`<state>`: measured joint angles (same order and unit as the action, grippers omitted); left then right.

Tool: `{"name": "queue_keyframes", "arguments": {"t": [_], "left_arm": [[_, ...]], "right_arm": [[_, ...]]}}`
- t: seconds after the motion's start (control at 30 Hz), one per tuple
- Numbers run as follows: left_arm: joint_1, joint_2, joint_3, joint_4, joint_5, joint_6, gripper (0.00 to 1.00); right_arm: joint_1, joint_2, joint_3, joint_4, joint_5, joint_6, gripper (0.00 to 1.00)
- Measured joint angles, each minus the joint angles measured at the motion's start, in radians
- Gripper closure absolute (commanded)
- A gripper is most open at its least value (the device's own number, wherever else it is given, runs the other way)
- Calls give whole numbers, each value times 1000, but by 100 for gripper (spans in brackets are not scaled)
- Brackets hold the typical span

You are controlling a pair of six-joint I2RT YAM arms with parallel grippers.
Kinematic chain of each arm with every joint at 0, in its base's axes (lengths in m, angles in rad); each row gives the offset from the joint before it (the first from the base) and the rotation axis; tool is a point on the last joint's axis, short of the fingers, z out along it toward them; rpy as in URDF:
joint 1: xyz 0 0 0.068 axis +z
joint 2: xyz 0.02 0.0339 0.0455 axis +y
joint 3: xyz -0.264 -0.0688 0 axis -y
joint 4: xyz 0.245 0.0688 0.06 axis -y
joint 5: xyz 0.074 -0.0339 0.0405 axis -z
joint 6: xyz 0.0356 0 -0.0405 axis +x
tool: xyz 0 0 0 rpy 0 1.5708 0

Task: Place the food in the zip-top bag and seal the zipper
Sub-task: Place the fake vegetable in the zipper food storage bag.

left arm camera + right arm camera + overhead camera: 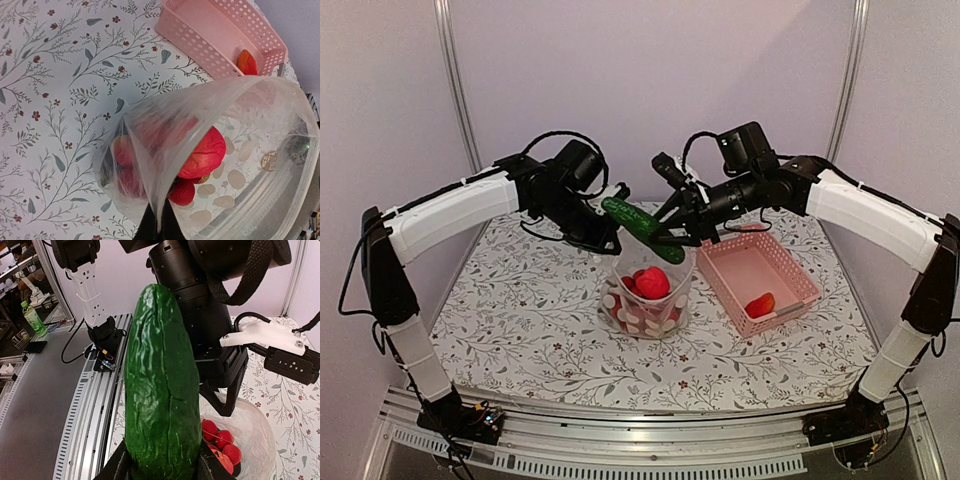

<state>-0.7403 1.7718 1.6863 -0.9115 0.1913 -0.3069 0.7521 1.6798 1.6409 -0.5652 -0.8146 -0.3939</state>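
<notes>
The zip-top bag (645, 300) stands at the table's middle with its mouth held open. My left gripper (161, 214) is shut on the bag's back-left rim, pinching the clear film. Inside lie round red fruits (205, 152) and a cluster of small red pieces (220, 437). My right gripper (165, 467) is shut on a long green cucumber-like food piece (162, 390), which hangs tilted just above the bag's mouth (642, 228). I cannot make out the zipper on the rim.
A pink lattice basket (790, 262) stands right of the bag, holding one orange-red piece (760, 304). The left arm's wrist (220, 365) hangs close behind the cucumber. Floral tablecloth (520, 320) lies around the bag.
</notes>
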Motion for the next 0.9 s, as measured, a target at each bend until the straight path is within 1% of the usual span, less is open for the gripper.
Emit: {"name": "queue_keyframes", "arguments": {"t": [0.27,0.6,0.73,0.9], "left_arm": [[1,0,-1,0,3,1,100],[18,0,-5,0,-2,8,100],[22,0,-6,0,-2,8,100],[34,-2,-11,1,0,8,100]], "right_arm": [[14,35,-60,5,35,-2,79],[14,43,-65,-28,115,-14,79],[15,54,-57,-73,159,-15,79],[16,112,-10,-143,220,-15,80]]}}
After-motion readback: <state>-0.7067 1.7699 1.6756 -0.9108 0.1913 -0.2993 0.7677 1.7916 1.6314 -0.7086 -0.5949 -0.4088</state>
